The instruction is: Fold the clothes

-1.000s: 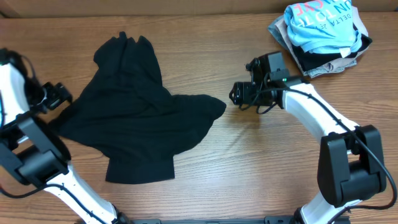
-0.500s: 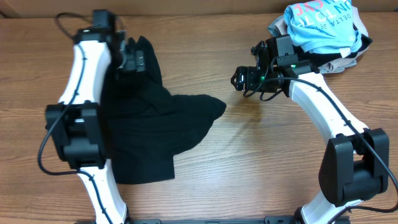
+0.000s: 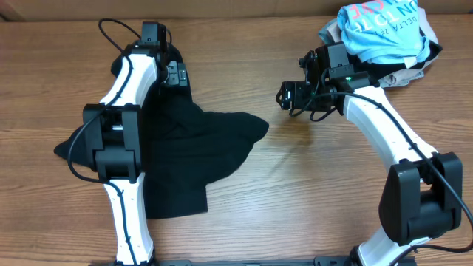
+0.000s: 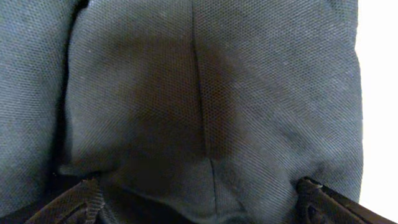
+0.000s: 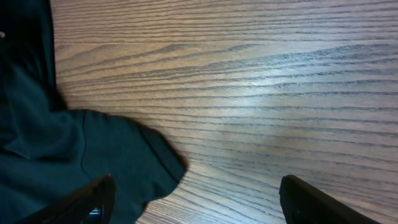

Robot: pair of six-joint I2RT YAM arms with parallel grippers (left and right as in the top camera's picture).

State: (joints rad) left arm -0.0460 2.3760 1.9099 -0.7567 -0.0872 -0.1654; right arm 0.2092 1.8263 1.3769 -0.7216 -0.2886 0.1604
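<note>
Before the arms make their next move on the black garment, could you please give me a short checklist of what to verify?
1. Jaws of left gripper open: ok, spread over the black garment's far end.
2. Fabric pinched by left gripper: not ok, nothing gripped.
3. Jaws of right gripper open, empty: ok, over bare table beside the garment's right tip.
4. Garment lying flat: not ok, rumpled and irregular.
5. Gap to pile of other clothes: ok, it sits apart at the far right corner.
</note>
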